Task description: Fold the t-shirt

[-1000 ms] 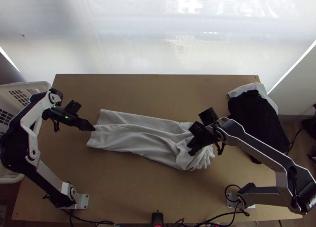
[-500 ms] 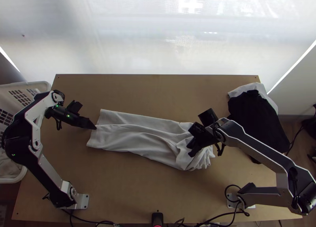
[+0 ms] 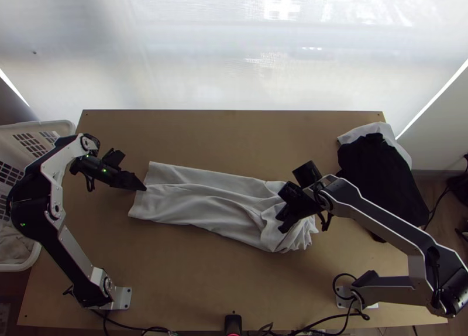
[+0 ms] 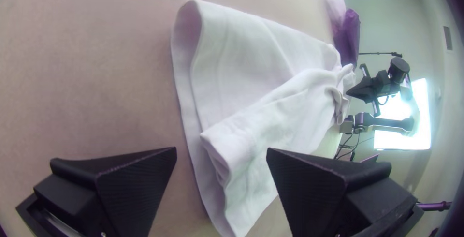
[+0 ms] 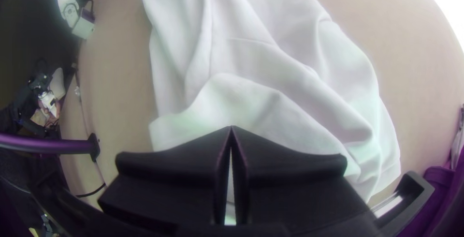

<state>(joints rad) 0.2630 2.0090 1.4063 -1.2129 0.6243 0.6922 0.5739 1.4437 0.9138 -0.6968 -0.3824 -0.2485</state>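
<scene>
Lying between the two arms, the white cloth t-shirt (image 3: 205, 204) makes a long strip on the light wooden table (image 3: 193, 277), its long axis running from the left arm's side to the right arm's, slanting slightly toward the near edge. The flatter, layered end is right by the black, wide-fingered left gripper (image 4: 222, 150), the nearer of the two to that end. Its fingers are parted, one over bare table, the other above cloth, a folded corner (image 4: 217, 152) between them; closing there looks like the next move, and a shallow bite might catch only the top layer. At the opposite, bunched end, the matching black right gripper (image 5: 231, 127) has its fingertips together over the shirt; whether any cloth is pinched, I cannot tell.
</scene>
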